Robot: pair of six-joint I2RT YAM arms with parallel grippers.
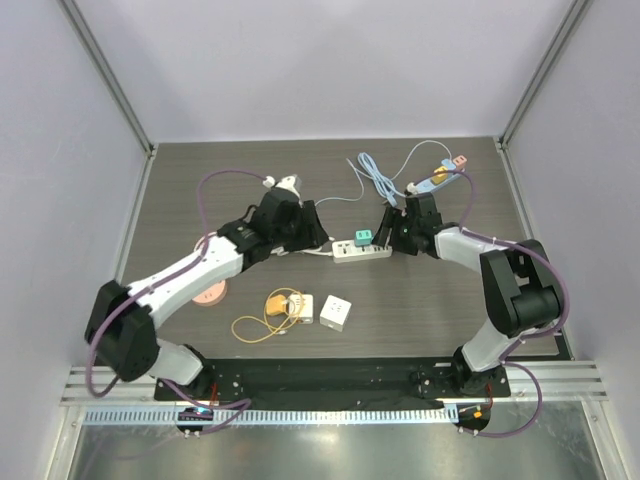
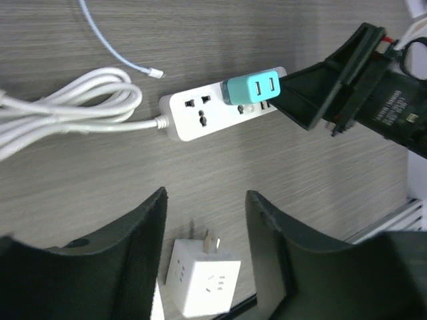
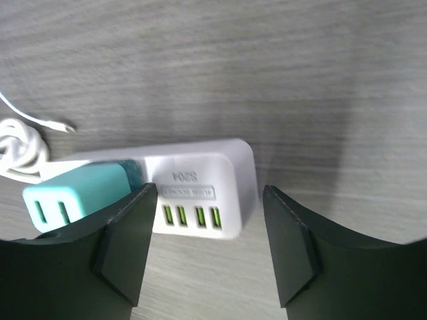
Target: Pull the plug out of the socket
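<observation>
A white power strip lies mid-table with a teal plug seated in it. In the left wrist view the strip and teal plug lie ahead of my open, empty left gripper, which is apart from them. My left gripper is at the strip's cord end. My right gripper is open at the strip's other end. In the right wrist view it faces the strip's USB end, and the teal plug is beside its left finger. It grips nothing.
The strip's white cord coils left. A white cube adapter, a second adapter with a yellow cable and a pink disc lie nearer. Blue-white cables and small connectors lie at the back.
</observation>
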